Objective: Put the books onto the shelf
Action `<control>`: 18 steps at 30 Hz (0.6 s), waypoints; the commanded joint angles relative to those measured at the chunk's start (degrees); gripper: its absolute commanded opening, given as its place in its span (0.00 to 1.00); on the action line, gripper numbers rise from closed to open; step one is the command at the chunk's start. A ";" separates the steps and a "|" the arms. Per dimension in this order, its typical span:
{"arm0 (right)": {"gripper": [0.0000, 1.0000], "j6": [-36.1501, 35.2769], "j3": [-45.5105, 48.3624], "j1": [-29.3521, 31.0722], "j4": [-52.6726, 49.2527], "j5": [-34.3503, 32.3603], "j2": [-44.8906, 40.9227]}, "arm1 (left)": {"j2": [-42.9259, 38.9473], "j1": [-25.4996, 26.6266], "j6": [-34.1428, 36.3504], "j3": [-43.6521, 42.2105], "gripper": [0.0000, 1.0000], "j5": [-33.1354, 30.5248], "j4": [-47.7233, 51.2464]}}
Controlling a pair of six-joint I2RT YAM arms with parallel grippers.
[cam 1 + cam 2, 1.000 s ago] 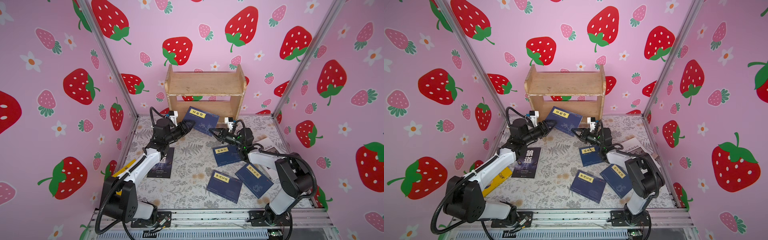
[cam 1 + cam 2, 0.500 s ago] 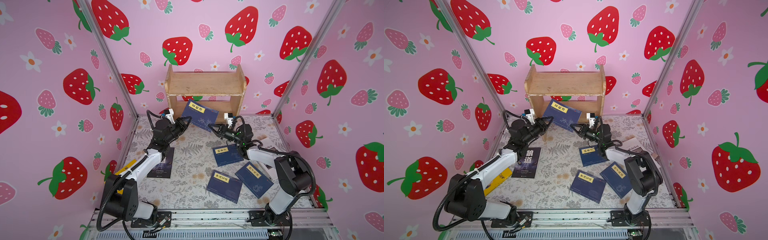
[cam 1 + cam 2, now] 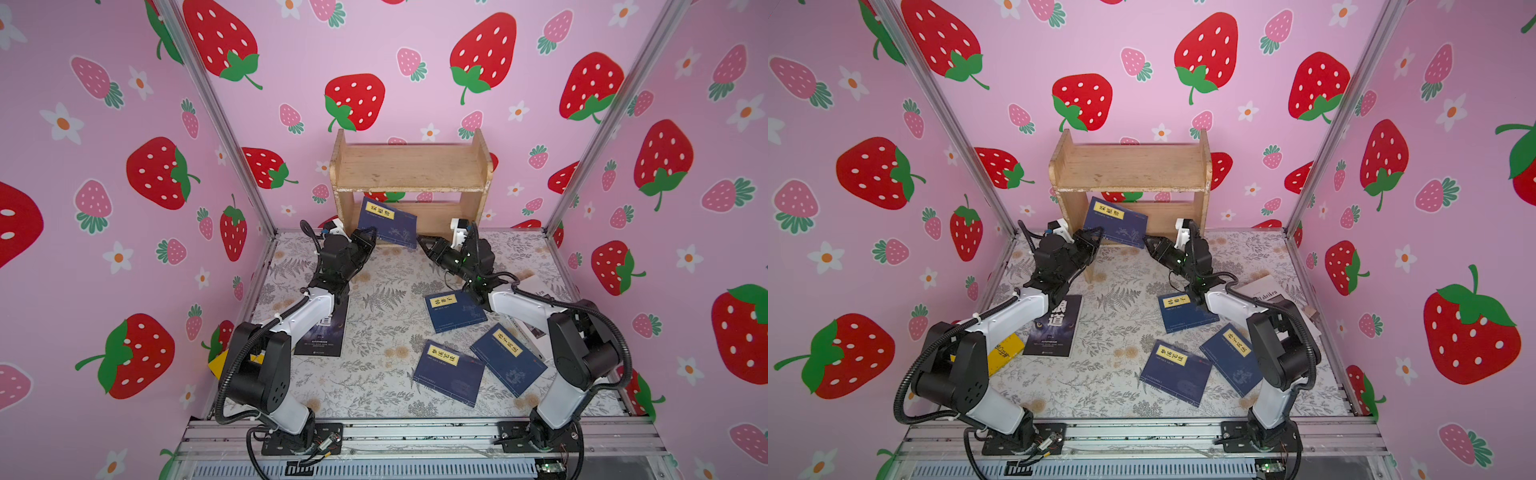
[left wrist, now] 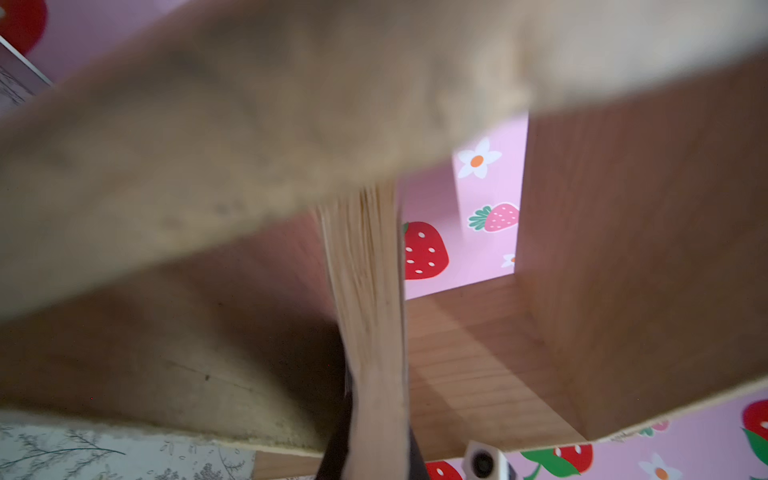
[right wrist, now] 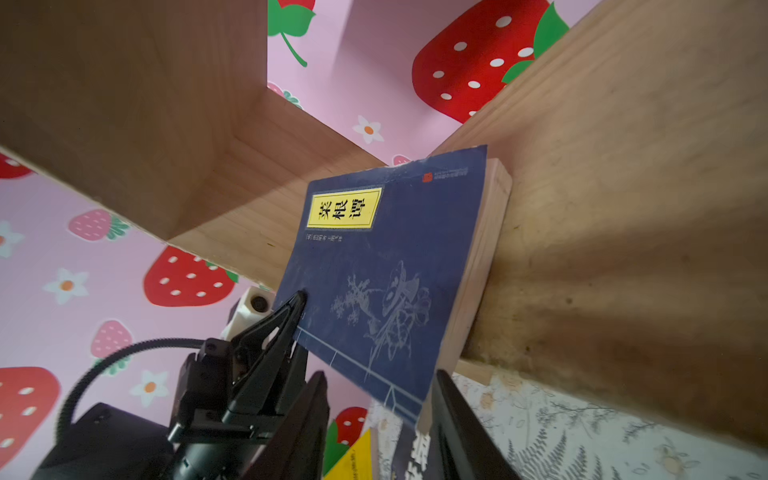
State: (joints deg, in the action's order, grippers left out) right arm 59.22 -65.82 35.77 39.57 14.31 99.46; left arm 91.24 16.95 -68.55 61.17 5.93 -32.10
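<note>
The light-wood shelf (image 3: 411, 166) (image 3: 1129, 166) stands against the back wall with no books on its boards. A navy book with a yellow label (image 3: 388, 222) (image 3: 1115, 222) (image 5: 386, 257) hangs tilted in front of the lower tier. My left gripper (image 3: 371, 230) (image 3: 1098, 230) (image 4: 376, 440) is shut on its lower left corner; the left wrist view shows its page edge (image 4: 365, 291). My right gripper (image 3: 419, 240) (image 3: 1146, 240) (image 5: 380, 380) is open around the book's lower right corner. Three navy books (image 3: 455, 311) (image 3: 449, 372) (image 3: 509, 359) lie flat on the mat.
A black book (image 3: 326, 336) (image 3: 1054, 324) lies under the left arm, with a yellow book (image 3: 218, 361) (image 3: 1003, 353) at the left wall. A white book (image 3: 536, 299) (image 3: 1266, 291) lies by the right arm. Pink strawberry walls close in three sides.
The navy book has gone up and back to the shelf's lower tier. The left gripper closed on its corner, and the right gripper's jaws have just parted.
</note>
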 commanded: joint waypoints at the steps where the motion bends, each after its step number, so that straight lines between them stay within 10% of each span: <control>1: 0.45 -14.66 -3.45 3.14 -6.91 -13.86 -2.93 | -0.13 -0.37 1.83 3.88 0.00 -5.93 3.73; 18: 0.49 -19.31 -13.84 5.94 -9.29 -20.02 10.31 | 3.52 -1.79 0.44 7.04 0.04 -4.62 10.06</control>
State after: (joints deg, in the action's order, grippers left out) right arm 41.19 -77.49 41.08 30.89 -4.27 108.71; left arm 94.43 15.75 -68.95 66.30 2.59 -24.82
